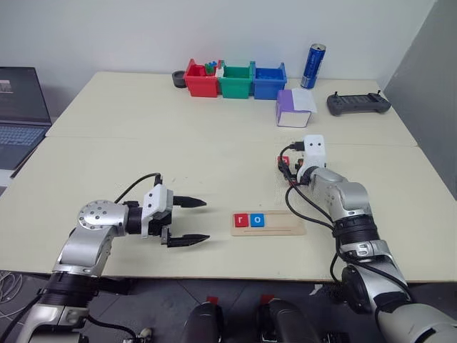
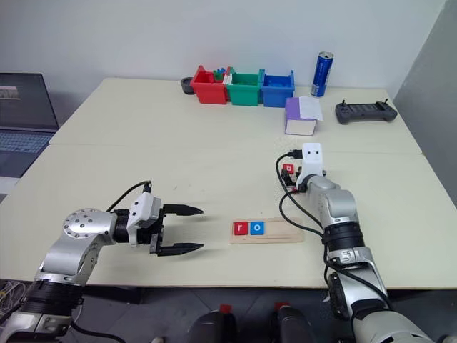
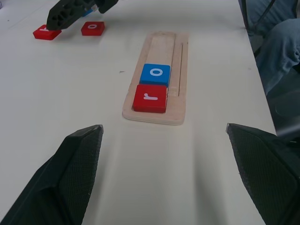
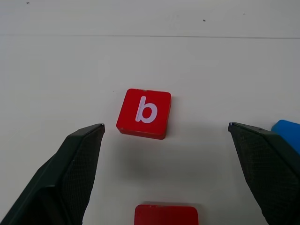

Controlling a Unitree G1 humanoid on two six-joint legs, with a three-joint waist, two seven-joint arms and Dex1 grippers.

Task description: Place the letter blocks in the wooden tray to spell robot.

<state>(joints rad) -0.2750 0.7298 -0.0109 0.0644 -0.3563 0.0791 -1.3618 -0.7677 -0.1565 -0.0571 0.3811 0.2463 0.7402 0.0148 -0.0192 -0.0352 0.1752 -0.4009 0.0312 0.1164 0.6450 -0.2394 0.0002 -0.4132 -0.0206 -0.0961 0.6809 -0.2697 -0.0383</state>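
Observation:
The wooden tray lies near the table's front edge. A red "r" block and a blue "o" block sit side by side at its left end. My left gripper hovers open just left of the tray, pointing at it, with nothing between its fingers. Beyond the tray's right end, my right gripper is open and low over the table, its fingers either side of a red "b" block. Another red block and a blue block lie close by.
Red, green and blue bins stand at the back. Near them are a blue can, a purple-and-white box and a black controller. A laptop sits off the table's left side.

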